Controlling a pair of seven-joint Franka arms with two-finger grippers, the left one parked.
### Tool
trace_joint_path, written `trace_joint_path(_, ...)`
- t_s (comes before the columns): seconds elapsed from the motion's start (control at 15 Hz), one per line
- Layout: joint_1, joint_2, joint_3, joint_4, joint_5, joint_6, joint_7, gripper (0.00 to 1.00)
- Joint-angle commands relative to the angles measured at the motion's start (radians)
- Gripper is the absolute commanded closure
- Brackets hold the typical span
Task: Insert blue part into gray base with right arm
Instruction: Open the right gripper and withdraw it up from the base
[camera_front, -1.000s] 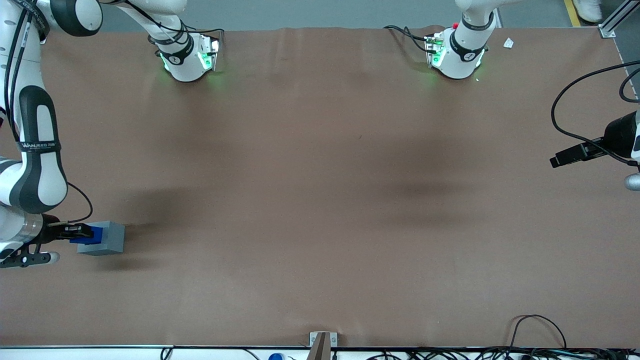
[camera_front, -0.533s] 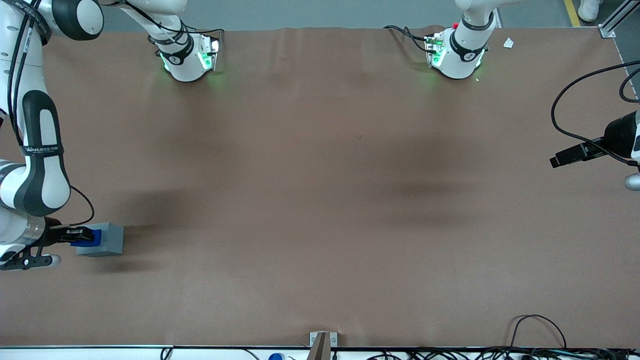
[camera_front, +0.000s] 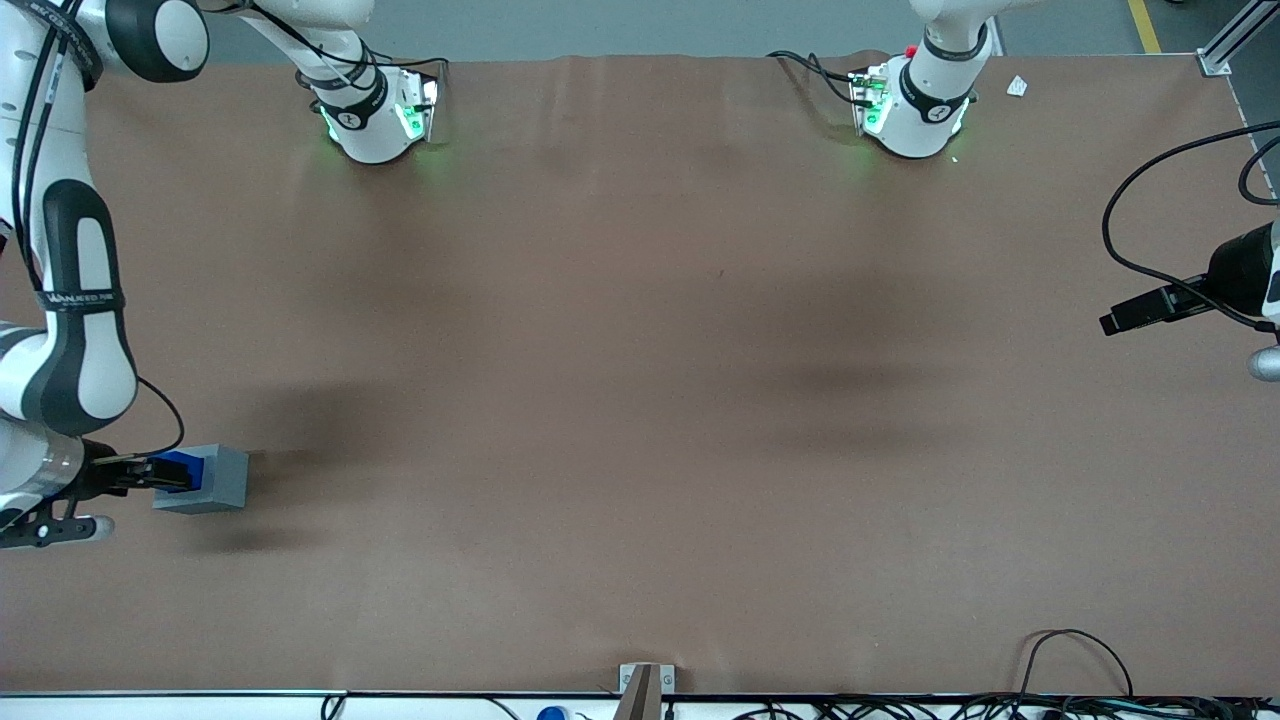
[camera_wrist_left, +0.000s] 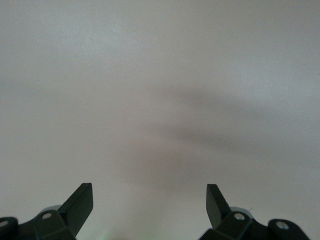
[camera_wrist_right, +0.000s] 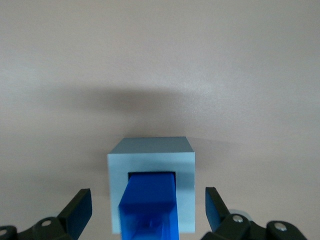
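The gray base (camera_front: 220, 480) stands on the brown table near the working arm's end. The blue part (camera_front: 183, 463) stands upright in the base's top recess and sticks out above it. The right wrist view shows the blue part (camera_wrist_right: 150, 200) seated in the square recess of the gray base (camera_wrist_right: 186, 165). My right gripper (camera_front: 158, 476) hangs just above the blue part. In the wrist view the gripper (camera_wrist_right: 147, 194) is open, with its fingers (camera_wrist_right: 80, 207) wide apart on either side of the base and touching nothing.
The brown table (camera_front: 640, 400) stretches toward the parked arm's end. Two arm bases (camera_front: 375, 110) stand along the table edge farthest from the front camera. Cables (camera_front: 1070, 660) lie at the edge nearest the front camera.
The right gripper has drawn back slightly from the gray base toward the working arm's end. The blue part shows less fully in the base. The base has not moved.
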Motion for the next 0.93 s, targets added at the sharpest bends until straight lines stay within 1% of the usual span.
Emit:
trace_joint_path(0.0, 0.008, -0.145, 0.009, -0.033, -0.009, -0.114, 0.010, 0.00)
trace_joint_path(0.13, 0.022, -0.224, 0.009, -0.035, -0.010, -0.185, 0.007, 0.00)
trace_joint_path(0.4, 0.083, -0.365, 0.008, -0.032, -0.013, -0.312, 0.026, 0.00)
trace_joint_path(0.47, 0.111, -0.394, 0.006, -0.027, -0.042, -0.352, 0.063, 0.00)
trace_joint_path(0.53, 0.134, -0.416, 0.012, -0.024, -0.094, -0.384, 0.095, 0.00)
trace_joint_path(0.6, 0.151, -0.443, 0.014, -0.021, -0.110, -0.403, 0.111, 0.00)
trace_joint_path(0.73, 0.175, -0.504, 0.019, -0.010, -0.101, -0.436, 0.160, 0.00)
trace_joint_path(0.87, 0.200, -0.569, 0.019, -0.026, -0.098, -0.516, 0.241, 0.00)
